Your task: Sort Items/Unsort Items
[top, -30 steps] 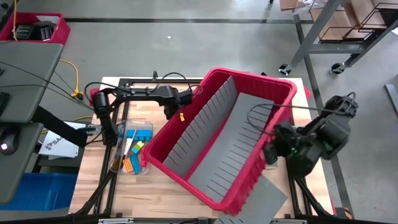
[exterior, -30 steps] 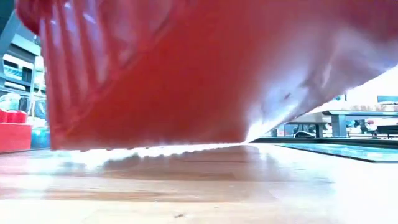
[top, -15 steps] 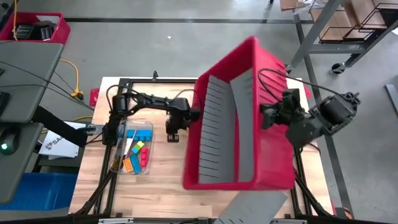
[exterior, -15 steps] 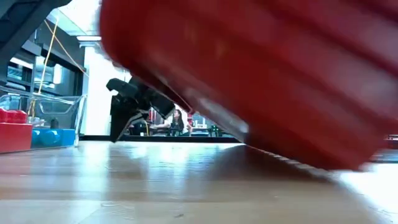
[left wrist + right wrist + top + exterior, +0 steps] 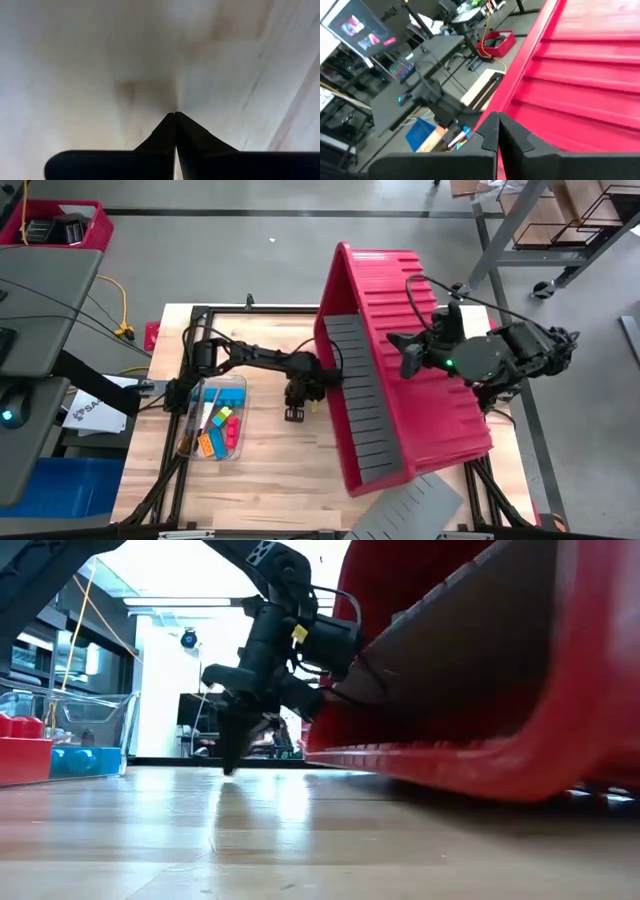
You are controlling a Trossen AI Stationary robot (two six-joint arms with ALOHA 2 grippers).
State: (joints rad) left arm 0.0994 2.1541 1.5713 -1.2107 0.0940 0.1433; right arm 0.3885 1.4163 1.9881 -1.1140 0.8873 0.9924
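Presently, my holdings stand thus. Left gripper (image 5: 294, 412): fingers pressed together with nothing between them, pointing down at the bare wooden table (image 5: 270, 480), just beside the red bin's (image 5: 420, 380) lower edge. Right gripper (image 5: 498, 120): fingers likewise closed and empty, poised over the bin's outer red wall. The bin: tipped up on its side across the table's middle and right, grey divider panels (image 5: 360, 400) showing inside. A loose grey panel (image 5: 410, 510) lies at the table's near edge. The items (image 5: 215, 430): coloured blocks and thin sticks, gathered in a clear tray (image 5: 235, 385) at the table's left side, well apart from both my grippers.
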